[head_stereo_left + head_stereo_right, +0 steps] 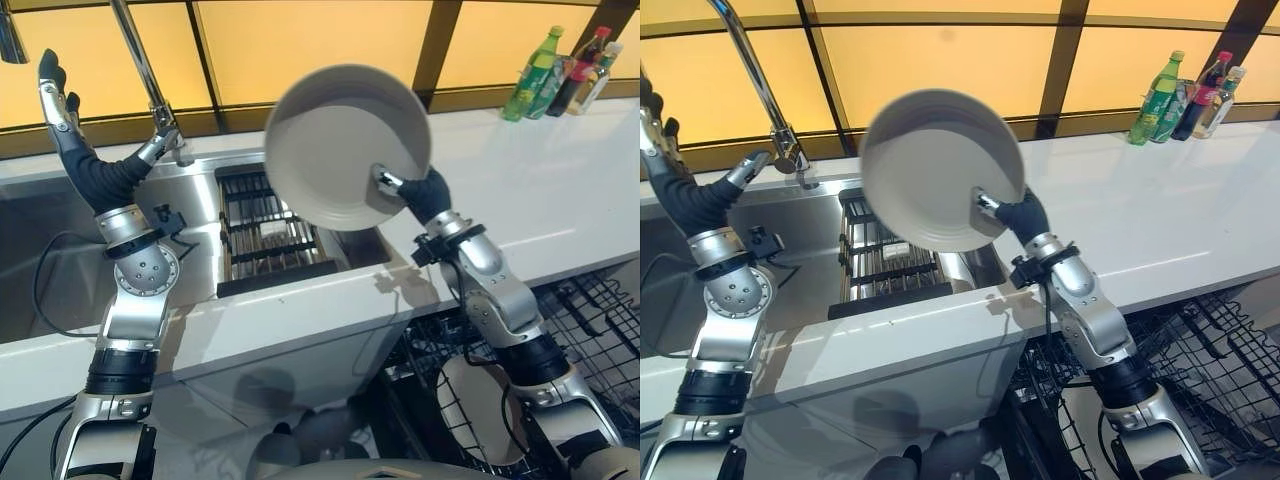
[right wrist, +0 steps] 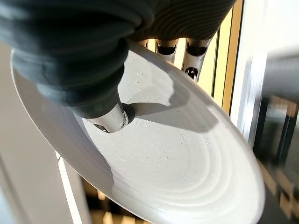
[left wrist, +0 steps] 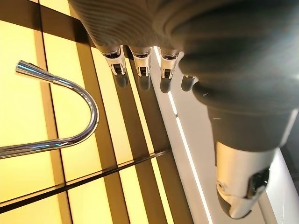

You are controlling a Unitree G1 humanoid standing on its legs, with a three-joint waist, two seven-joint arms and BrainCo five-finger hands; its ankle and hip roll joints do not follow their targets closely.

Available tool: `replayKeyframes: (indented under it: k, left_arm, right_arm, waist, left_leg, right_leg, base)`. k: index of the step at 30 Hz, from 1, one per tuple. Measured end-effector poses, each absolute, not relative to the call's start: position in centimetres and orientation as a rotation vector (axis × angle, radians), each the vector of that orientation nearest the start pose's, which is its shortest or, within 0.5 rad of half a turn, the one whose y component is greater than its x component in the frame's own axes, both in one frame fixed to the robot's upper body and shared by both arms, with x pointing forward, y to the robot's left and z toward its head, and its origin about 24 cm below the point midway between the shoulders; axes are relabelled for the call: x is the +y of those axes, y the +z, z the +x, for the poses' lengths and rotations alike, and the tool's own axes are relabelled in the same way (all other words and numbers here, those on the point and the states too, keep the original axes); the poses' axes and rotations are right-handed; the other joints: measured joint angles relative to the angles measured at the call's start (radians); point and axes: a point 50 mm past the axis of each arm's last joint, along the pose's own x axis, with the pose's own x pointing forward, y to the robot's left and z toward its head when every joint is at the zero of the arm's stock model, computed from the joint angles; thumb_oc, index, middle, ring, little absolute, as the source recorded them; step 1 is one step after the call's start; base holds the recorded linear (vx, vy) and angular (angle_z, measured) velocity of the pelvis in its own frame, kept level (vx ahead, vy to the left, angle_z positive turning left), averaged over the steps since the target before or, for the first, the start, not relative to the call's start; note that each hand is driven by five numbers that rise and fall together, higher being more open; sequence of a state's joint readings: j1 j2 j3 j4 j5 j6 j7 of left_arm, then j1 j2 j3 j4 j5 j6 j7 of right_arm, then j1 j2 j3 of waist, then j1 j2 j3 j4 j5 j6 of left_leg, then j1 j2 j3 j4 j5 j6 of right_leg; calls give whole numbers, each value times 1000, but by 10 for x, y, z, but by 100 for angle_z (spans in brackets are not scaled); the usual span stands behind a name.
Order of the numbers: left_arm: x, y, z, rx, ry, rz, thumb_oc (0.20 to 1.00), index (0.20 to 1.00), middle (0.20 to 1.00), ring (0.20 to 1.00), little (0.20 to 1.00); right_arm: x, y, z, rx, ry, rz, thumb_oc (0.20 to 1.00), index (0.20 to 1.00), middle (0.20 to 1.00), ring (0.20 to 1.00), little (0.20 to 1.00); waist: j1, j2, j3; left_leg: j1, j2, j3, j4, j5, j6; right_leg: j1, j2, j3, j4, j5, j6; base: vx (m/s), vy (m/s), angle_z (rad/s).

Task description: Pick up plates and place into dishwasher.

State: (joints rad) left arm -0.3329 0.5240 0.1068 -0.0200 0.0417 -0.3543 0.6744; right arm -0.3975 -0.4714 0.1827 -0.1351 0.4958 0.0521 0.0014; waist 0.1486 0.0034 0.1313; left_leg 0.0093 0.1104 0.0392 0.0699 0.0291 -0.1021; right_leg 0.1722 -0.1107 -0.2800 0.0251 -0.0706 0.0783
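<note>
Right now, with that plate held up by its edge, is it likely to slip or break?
The plate looks stiff and glazed, so probably slippery. The right hand pinches only its rim, so it may tilt. It hangs over the sink; a drop would likely chip it.

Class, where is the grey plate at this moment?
The grey plate is held up in the right hand, tilted above the sink rack, just right of the tap.

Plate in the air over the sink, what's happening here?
The right hand pinches a white plate by its rim, thumb on the face, and holds it up on edge above the sink and its black rack. The left hand is raised near the faucet, open and empty. The dishwasher rack stands open below the counter; the plate is not in it yet.
</note>
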Motion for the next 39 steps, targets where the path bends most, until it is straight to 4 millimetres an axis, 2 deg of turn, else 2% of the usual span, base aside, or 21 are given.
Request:
replayKeyframes:
  k: [5,9,12,13,17,20,27,31,35,39]
  left_arm:
    - [276,196,257,-820,733,299,1000,1000,1000,1000,1000]
    - [282,192,253,-798,752,312,1000,1000,1000,1000,1000]
    - [291,192,248,-791,780,341,1000,1000,1000,1000,1000]
    - [292,192,248,-790,781,347,1000,1000,1000,1000,1000]
    - [301,188,241,-769,814,367,1000,1000,1000,1000,1000]
    - [309,184,234,-746,837,386,1000,1000,1000,1000,1000]
    - [319,174,224,-689,839,431,1000,1000,1000,1000,1000]
    - [321,171,223,-672,834,443,1000,1000,1000,1000,1000]
    - [321,169,222,-664,831,449,1000,1000,1000,1000,1000]
    - [322,169,222,-661,840,450,1000,1000,1000,1000,1000]
  right_arm:
    - [-208,166,293,-337,77,-169,200,200,200,200,200]
    - [-243,164,285,-324,-89,-328,200,200,200,200,200]
    - [-263,168,278,-351,-211,-366,200,200,200,200,200]
    - [-269,168,275,-354,-249,-383,200,200,200,200,200]
    - [-286,167,264,-362,-370,-468,200,200,200,200,200]
    - [-299,157,255,-323,-451,-550,200,200,200,200,200]
    - [-321,144,243,-237,-534,-728,200,200,200,200,200]
    - [-343,125,233,-116,-584,-845,200,200,200,200,200]
    - [-357,114,225,-33,-621,-1003,200,200,200,200,200]
    - [-376,124,222,4,-647,-1254,200,200,200,200,200]
  waist:
    - [-58,14,-14]
    - [-97,19,-22]
    - [-118,20,-26]
    - [-139,19,-27]
    - [-164,20,-31]
    - [-164,20,-31]
    - [-188,25,-33]
    - [-189,27,-33]
    - [-189,49,-19]
    - [-190,82,0]
  left_leg:
    - [23,9,33,-21,0,0]
    - [53,19,74,-44,0,0]
    - [67,27,105,-60,1,-2]
    - [72,30,116,-63,1,-2]
    - [87,37,134,-79,1,-2]
    - [103,44,155,-90,1,-2]
    - [107,54,181,-106,7,-12]
    - [120,50,187,-129,14,-23]
    - [110,45,199,-133,15,-23]
    - [67,37,202,-133,19,-17]
  right_leg:
    - [-6,2,32,2,0,0]
    - [-11,6,68,0,0,-1]
    - [-17,14,96,-9,9,-6]
    - [-21,17,105,-12,9,-6]
    - [-19,25,124,-29,15,-11]
    - [-16,33,145,-41,21,-16]
    - [-15,43,161,-76,43,-20]
    - [-5,41,164,-102,54,-15]
    - [-17,35,169,-115,66,-12]
    - [-65,28,179,-114,79,-7]
  base:
    - [0,-14,-20]
    - [-4,-26,-25]
    - [1,-32,-33]
    - [4,-32,-28]
    - [5,-36,-19]
    - [15,-36,-20]
    - [26,-41,-8]
    - [-6,-30,-4]
    - [-105,4,-9]
    - [-68,14,-8]
